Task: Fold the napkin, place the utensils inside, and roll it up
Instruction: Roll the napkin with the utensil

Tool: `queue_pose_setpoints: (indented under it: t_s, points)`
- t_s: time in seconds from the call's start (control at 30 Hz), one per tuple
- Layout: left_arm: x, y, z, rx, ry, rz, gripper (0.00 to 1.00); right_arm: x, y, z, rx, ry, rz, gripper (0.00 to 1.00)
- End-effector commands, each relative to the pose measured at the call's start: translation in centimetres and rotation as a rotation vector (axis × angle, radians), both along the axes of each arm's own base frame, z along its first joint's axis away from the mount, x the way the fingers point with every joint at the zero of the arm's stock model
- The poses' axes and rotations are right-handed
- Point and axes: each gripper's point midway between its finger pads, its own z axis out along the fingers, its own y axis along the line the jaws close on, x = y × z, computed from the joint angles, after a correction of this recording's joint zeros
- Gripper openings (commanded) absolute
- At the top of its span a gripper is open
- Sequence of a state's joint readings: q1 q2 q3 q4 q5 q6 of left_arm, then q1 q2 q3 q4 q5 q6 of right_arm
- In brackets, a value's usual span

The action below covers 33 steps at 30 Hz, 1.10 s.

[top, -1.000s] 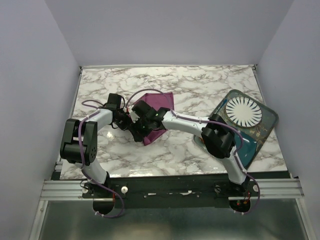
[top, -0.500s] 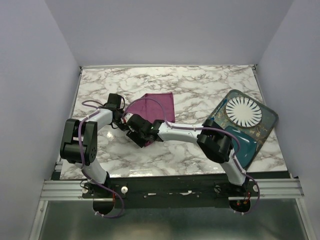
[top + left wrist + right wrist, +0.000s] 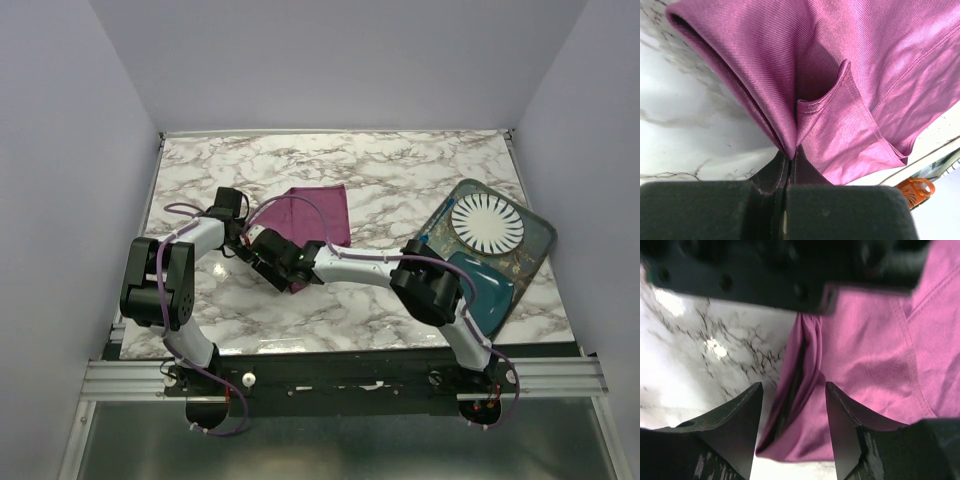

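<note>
The plum-purple napkin point(image 3: 320, 210) lies partly folded on the marble, left of centre. My left gripper point(image 3: 247, 247) is shut on a gathered fold at its near left edge; in the left wrist view the cloth point(image 3: 840, 75) fans out from the closed gripper point(image 3: 790, 159). My right gripper point(image 3: 264, 259) is right beside it, low over the napkin's near corner. In the right wrist view it point(image 3: 794, 386) is open, and a folded edge of the napkin point(image 3: 805, 405) lies between its fingers without being pinched. A blue utensil is in view on the tray, left of the white plate.
A white fluted plate point(image 3: 487, 224) sits on a dark tray point(image 3: 538, 245) at the right, with a teal-blue mat point(image 3: 492, 288) at its near side. Something orange shows low in the left wrist view. The left gripper's black body point(image 3: 790, 270) is just ahead of the right fingers.
My right gripper has slid left and nearer along the napkin, ending beside the left gripper. Its jaws have narrowed slightly. The left gripper has held still on the cloth.
</note>
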<state>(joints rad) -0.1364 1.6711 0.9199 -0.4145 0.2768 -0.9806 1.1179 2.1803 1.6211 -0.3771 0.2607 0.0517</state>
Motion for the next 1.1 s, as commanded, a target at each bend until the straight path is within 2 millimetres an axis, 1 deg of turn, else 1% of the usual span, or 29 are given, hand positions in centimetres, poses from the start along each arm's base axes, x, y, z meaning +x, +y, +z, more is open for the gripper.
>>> queue_pose_setpoints:
  t_s: [0.0, 0.07, 0.1, 0.17, 0.2, 0.27, 0.3, 0.37, 0.4, 0.47, 0.5, 0.53, 0.57, 0.6, 0.63, 0.67, 0.7, 0.73, 0.77, 0.8, 0.83, 0.87, 0.9, 0.93, 0.97, 1.0, 1.03, 1.07]
  points:
    - [-0.8, -0.4, -0.1, -0.046, 0.073, 0.026, 0.0, 0.3, 0.6, -2.1, -0.041, -0.045, -0.034, 0.58]
    - [-0.8, -0.3, 0.0, -0.046, 0.078, 0.031, 0.0, 0.3, 0.6, -2.2, -0.046, -0.054, -0.038, 0.52]
    - [-0.9, -0.2, -0.1, -0.047, 0.082, 0.029, 0.0, 0.6, 0.3, -2.2, -0.057, -0.07, -0.057, 0.44]
    - [-0.9, 0.0, -0.1, -0.059, 0.085, 0.035, 0.0, 0.8, -0.2, -2.4, -0.076, -0.082, -0.067, 0.33]
    - [-0.9, 0.1, -0.1, -0.059, 0.084, 0.03, 0.0, 0.8, -0.4, -2.4, -0.082, -0.085, -0.071, 0.2]
    - [-0.8, 0.3, 0.0, -0.066, 0.085, 0.027, 0.0, 1.0, -0.7, -2.5, -0.088, -0.08, -0.065, 0.12]
    - [-0.8, 0.4, 0.0, -0.065, 0.082, 0.025, 0.0, 0.5, -0.7, -2.7, -0.085, -0.048, -0.046, 0.01]
    - [-0.4, 0.6, 0.1, -0.052, 0.059, -0.001, 0.0, 0.5, -0.6, -2.5, -0.059, -0.008, -0.036, 0.0]
    - [-0.5, 0.7, 0.1, -0.041, 0.057, -0.015, 0.0, -0.2, -0.1, -2.6, -0.039, 0.046, 0.001, 0.01]
    - [-0.2, 0.9, 0.1, -0.022, 0.032, -0.06, 0.0, -0.4, 0.0, -2.3, -0.02, 0.101, 0.02, 0.0]
    - [0.1, 0.8, 0.2, -0.022, 0.014, -0.077, 0.0, -1.5, 0.3, -2.5, 0.002, 0.175, 0.055, 0.01]
    - [0.3, 0.9, 0.3, -0.017, -0.001, -0.092, 0.0, -1.0, 0.5, -1.9, 0.029, 0.209, 0.053, 0.01]
    - [0.5, 0.9, 0.4, -0.008, -0.023, -0.118, 0.02, -1.3, 0.6, -1.8, 0.053, 0.261, 0.06, 0.0]
    - [0.9, 1.0, 0.7, 0.0, -0.049, -0.131, 0.07, -2.2, 0.9, -1.5, 0.091, 0.343, 0.08, 0.01]
    - [1.1, 1.2, 1.0, 0.015, -0.067, -0.143, 0.18, -1.6, 0.7, -1.1, 0.118, 0.373, 0.066, 0.0]
    - [1.2, 1.5, 1.2, 0.038, -0.084, -0.164, 0.25, -1.6, 0.8, -0.8, 0.142, 0.407, 0.072, 0.01]
    - [1.5, 1.9, 1.8, 0.062, -0.111, -0.165, 0.3, -2.1, 0.9, -0.6, 0.166, 0.461, 0.077, 0.0]
    - [1.8, 2.1, 2.3, 0.077, -0.132, -0.168, 0.39, -1.5, 0.5, -0.7, 0.181, 0.488, 0.065, 0.0]
    - [2.0, 2.2, 2.7, 0.087, -0.152, -0.174, 0.42, -1.3, 0.5, -0.5, 0.198, 0.515, 0.065, 0.0]
    - [2.3, 2.4, 3.5, 0.103, -0.186, -0.181, 0.45, -2.0, 0.7, -0.3, 0.228, 0.58, 0.076, 0.01]
    - [2.6, 2.6, 4.1, 0.12, -0.205, -0.184, 0.48, -1.3, 0.2, -0.7, 0.247, 0.621, 0.057, 0.01]
    - [2.9, 2.8, 4.6, 0.136, -0.222, -0.188, 0.49, -1.2, 0.3, -0.5, 0.269, 0.654, 0.06, 0.01]
    - [2.9, 3.0, 5.4, 0.152, -0.248, -0.201, 0.49, -1.6, 0.5, 0.1, 0.312, 0.723, 0.069, 0.01]
    - [3.2, 3.2, 5.9, 0.164, -0.264, -0.199, 0.5, -0.9, 0.2, 0.1, 0.334, 0.757, 0.055, 0.0]
    - [3.2, 3.3, 6.2, 0.172, -0.274, -0.198, 0.5, -1.0, 0.3, -0.3, 0.342, 0.79, 0.051, 0.01]
    - [3.2, 3.2, 7.0, 0.172, -0.298, -0.203, 0.5, -1.0, 0.6, 0.2, 0.371, 0.834, 0.056, 0.01]
    - [2.9, 3.2, 7.1, 0.173, -0.305, -0.209, 0.5, -0.6, 0.4, 0.4, 0.387, 0.858, 0.05, 0.01]
    - [2.7, 3.1, 7.1, 0.175, -0.307, -0.214, 0.5, -0.6, 0.3, -0.3, 0.387, 0.896, 0.038, 0.01]
